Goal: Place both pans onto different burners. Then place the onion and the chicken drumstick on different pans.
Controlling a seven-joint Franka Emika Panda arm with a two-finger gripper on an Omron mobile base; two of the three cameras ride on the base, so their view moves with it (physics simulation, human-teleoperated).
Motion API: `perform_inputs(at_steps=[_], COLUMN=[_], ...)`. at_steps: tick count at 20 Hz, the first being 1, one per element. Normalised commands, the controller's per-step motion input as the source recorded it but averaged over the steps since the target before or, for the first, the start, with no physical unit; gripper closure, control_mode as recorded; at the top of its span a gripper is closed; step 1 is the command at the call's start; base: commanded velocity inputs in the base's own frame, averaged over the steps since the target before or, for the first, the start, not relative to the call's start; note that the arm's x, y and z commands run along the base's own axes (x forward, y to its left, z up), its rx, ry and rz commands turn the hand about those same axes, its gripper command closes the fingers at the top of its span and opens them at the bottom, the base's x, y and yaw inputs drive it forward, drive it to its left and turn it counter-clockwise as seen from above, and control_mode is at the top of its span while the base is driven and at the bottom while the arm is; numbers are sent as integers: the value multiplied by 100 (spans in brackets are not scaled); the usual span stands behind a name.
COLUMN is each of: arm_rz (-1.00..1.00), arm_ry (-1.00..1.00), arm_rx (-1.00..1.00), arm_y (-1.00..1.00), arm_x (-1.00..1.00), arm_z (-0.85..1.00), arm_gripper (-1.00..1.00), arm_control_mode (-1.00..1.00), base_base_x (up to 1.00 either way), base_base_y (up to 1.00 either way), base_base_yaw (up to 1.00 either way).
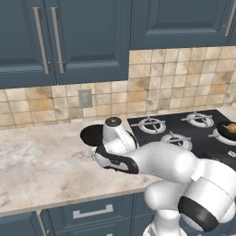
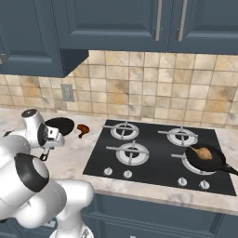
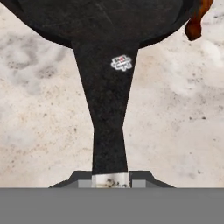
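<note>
Marble counter point(image 1: 41, 166) is lying bare to the left of the cooktop point(image 2: 153, 160), with open room toward its front edge. One pan point(image 2: 60, 125) is resting on the counter left of the cooktop, its long black handle point(image 3: 107, 113) being clamped at the pale tip by the gripper point(image 3: 110, 179). The chicken drumstick point(image 2: 82, 130) is lying between that pan and the cooktop. The onion point(image 2: 202, 152) is sitting in the second pan point(image 2: 207, 159) on the front right burner point(image 2: 190, 160).

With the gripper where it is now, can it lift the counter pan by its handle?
Probably yes: the gripper looks shut on the pale tip of the pan's handle, with only bare counter around it.
</note>
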Motion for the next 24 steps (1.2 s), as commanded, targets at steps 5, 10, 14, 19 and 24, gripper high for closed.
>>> perform_inputs(at_steps=[5,10,14,19,24], arm_rz=[0,0,0,0,0], arm_ry=[-11,-1,0,0,0], arm_rx=[0,1,0,0,0], arm_y=[-25,-23,-22,-19,-44], arm_x=[-7,-15,-14,-10,-1], arm_z=[23,45,49,43,19], arm_gripper=[100,100,100,100,100], arm_control_mode=[-100,-100,-100,-100,-100], base_base_x=[0,0,0,0,0], base_base_y=[0,0,0,0,0], base_base_yaw=[0,0,0,0,0])
